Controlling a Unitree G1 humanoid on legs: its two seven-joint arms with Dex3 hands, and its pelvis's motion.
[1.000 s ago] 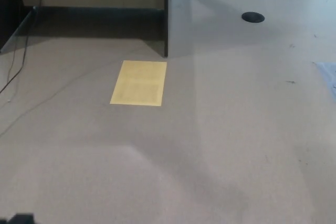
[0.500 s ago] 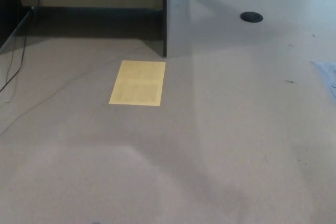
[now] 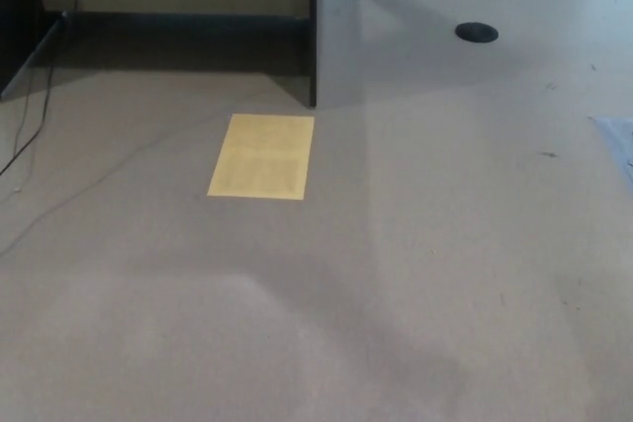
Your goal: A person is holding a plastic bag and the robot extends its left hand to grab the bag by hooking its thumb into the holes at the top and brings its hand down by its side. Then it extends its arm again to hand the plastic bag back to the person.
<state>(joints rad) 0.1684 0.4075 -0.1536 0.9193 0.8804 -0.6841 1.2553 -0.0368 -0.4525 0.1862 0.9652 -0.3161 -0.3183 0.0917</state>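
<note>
No plastic bag and no person show in the head view. Neither of my hands is in the picture. The camera looks down at a grey-beige table top (image 3: 415, 274) with soft shadows across it.
A yellow rectangular sheet (image 3: 262, 156) lies flat on the table top left of centre. A dark vertical panel edge (image 3: 313, 27) stands behind it, with a shadowed recess to its left. A thin cable (image 3: 30, 135) runs at far left. A black round disc (image 3: 477, 33) sits upper right. A pale patch (image 3: 618, 140) touches the right edge.
A dark shape at the bottom left corner one second ago has dropped out of view. The picture has shifted only slightly.
</note>
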